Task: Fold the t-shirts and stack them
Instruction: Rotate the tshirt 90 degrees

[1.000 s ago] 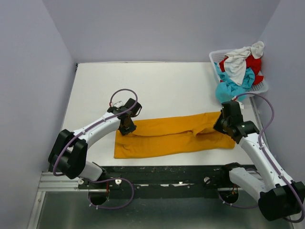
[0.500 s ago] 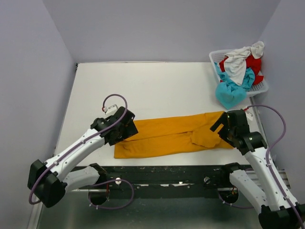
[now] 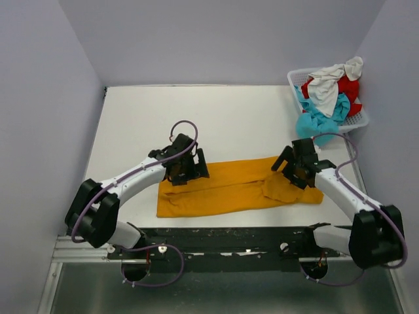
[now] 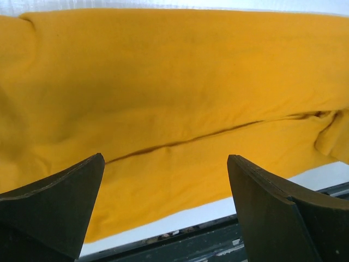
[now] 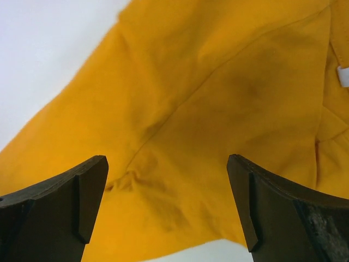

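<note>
So, the mustard-orange t-shirt (image 3: 229,186) lies as a long strip near the table's (image 3: 229,118) front edge. Left gripper (image 4: 164,158) and right gripper (image 5: 166,158) are both spread wide and released, over its ends. From the top they hide cloth beneath. White tag (image 5: 342,76) is cut off at the frame edge, unreadable. Other t-shirts (image 3: 327,91) are heaped in the basket (image 3: 294,77), far right.

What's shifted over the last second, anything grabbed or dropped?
The left gripper moved right and the right gripper moved left, both inward over the mustard-orange t-shirt. Both are open, holding nothing. The shirt's right end looks slightly flatter. The basket and the shirts in it stayed put.
</note>
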You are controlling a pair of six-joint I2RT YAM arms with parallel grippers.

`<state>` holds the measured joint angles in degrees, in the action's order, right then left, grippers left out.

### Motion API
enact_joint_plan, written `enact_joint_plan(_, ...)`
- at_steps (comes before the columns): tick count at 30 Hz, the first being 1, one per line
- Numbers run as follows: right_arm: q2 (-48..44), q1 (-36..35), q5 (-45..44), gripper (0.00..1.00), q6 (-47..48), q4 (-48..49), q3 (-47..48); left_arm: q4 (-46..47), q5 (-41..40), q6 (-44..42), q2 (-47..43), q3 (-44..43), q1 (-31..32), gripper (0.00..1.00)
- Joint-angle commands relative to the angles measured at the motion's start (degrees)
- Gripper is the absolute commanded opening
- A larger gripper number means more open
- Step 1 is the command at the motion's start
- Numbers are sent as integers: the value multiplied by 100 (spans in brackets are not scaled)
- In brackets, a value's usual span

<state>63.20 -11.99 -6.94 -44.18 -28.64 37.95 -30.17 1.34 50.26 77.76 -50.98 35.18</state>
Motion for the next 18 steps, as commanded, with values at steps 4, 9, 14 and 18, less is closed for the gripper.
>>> enact_joint_plan(4, 1904, -14, 643, 99, 173, 1711, 20, 543, 627, -37, 472, 874, -313, 99)
enact_joint_plan(9, 3656, -108, 1487, 99, 395, 2558, 1252, 711, 967, 274, 5, 1803, -249, 99)
enact_joint_plan(14, 5648, -341, 1844, 99, 617, 2454, 3424, 984, 1298, 926, -470, 2436, 70, 99)
enact_joint_plan(18, 6841, -494, 2080, 98, 857, 2309, 5169, 1661, 1098, 1518, -494, 2469, 585, 99)
